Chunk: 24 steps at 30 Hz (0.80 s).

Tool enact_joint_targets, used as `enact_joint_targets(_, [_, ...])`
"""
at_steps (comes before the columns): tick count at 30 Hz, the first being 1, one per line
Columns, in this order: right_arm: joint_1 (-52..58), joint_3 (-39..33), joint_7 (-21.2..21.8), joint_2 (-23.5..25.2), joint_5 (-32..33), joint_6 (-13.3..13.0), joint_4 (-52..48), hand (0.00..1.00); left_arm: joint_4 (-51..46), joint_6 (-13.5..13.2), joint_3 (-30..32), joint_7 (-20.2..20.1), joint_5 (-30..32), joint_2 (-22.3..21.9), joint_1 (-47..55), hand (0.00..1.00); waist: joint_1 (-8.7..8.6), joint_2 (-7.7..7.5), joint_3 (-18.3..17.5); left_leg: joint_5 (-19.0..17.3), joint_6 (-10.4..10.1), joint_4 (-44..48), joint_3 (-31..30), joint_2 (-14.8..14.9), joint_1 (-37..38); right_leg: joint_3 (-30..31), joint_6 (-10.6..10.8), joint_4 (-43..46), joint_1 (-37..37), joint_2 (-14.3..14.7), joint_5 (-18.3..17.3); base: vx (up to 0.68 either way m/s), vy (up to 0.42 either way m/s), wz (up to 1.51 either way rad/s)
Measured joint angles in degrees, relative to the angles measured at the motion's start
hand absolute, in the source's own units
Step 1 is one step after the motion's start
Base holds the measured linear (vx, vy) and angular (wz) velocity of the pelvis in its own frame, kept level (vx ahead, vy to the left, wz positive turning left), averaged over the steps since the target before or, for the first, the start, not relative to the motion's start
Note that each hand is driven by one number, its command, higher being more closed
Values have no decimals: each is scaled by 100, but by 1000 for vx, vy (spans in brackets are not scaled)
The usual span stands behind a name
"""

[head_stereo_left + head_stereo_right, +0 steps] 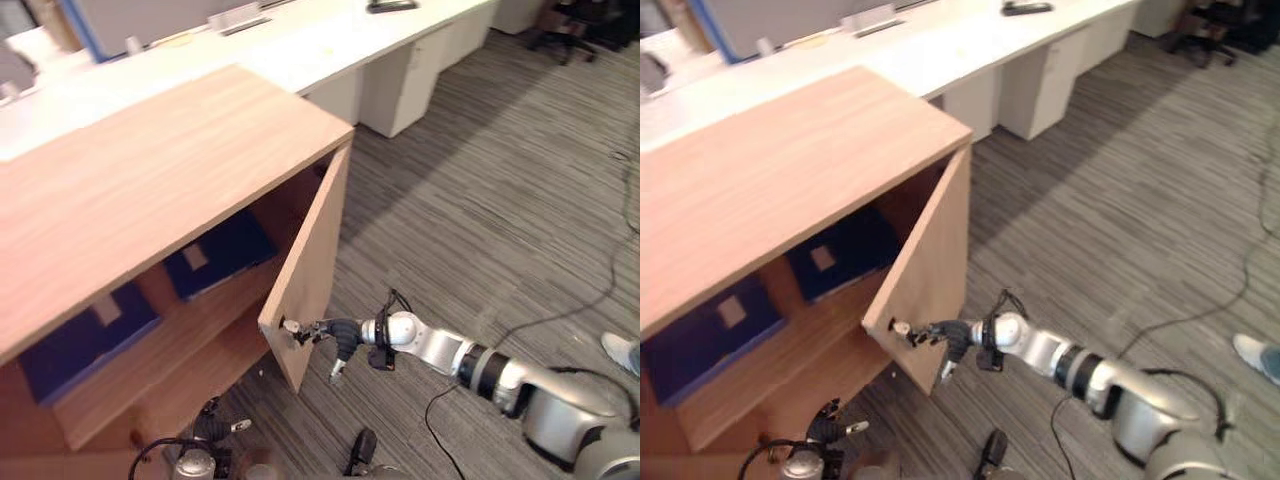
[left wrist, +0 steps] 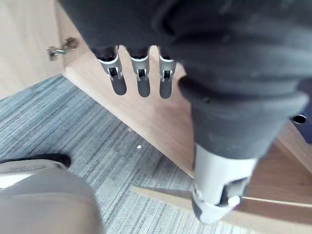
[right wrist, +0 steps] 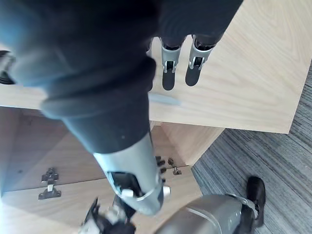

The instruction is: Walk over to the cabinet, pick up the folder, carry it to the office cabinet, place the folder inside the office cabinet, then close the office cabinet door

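Robot's right hand (image 1: 340, 332) set against the open door (image 1: 315, 250) of a wooden office cabinet (image 1: 150, 170), folders inside.

At far left a blue folder (image 1: 80, 345) lies on the cabinet's shelf, and a second folder (image 1: 220, 255) lies nearer the door, both well apart from either hand. The left hand (image 2: 219, 73) hangs low by the cabinet's base, its fingers (image 2: 141, 80) straight, fully spread and empty. To the right, the right hand's straight fingers (image 3: 168, 73) rest flat on the door's wood, near a small knob (image 1: 291, 325) at its top free corner.
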Motion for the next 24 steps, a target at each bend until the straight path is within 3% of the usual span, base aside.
enact_joint_targets(3, [270,-630,-408,641,-484,-43,829,0,0,46,8,23,-37,-48,39,0,16,-1,45,31,52,-572,498,126,112,-345,15,-2,9,93,-24,-21,-6,64])
enact_joint_targets(5, [632,-1521,-790,1344,-782,13,1743,0,2,61,65,83,-84,-82,42,0,148,-26,160,58,-47,-999,483,44,323,-448,22,-2,91,43,-19,7,70,30])
enact_joint_targets(8, [989,-2343,-1338,1880,-566,44,2285,0,15,80,113,192,-258,-133,77,0,133,-29,161,139,35,-1248,461,-123,421,-496,86,-4,109,-99,25,36,97,17])
enact_joint_targets(10, [1085,-2944,-1780,2111,-60,58,2616,0,53,88,114,306,-381,-148,96,0,109,-30,162,278,83,-1574,481,-279,573,-495,142,-3,108,-200,63,74,100,5])
enact_joint_targets(14, [1106,-3912,-2290,2236,1346,58,3193,0,70,92,71,391,-567,-154,53,0,108,-36,158,427,115,-1884,454,-465,742,-527,215,0,138,-361,142,110,103,6])
enact_joint_targets(18, [1118,-4505,-2492,2213,2341,94,3547,0,65,91,-176,444,-669,-203,-151,0,53,-40,155,444,158,-1892,215,-648,745,-769,255,3,260,-540,168,134,107,33])
enact_joint_targets(22, [1157,-5040,-2577,2223,2852,94,3591,0,64,87,-446,446,-680,-338,-205,0,6,-79,133,449,305,-1893,-40,-860,805,-1033,288,27,504,-756,160,88,121,42])
enact_joint_targets(24, [1197,-5210,-2620,2217,2853,94,3623,0,67,90,-494,450,-727,-357,-195,0,-21,-76,134,475,428,-1901,-223,-1014,814,-1185,532,382,509,-1021,7,48,125,48])
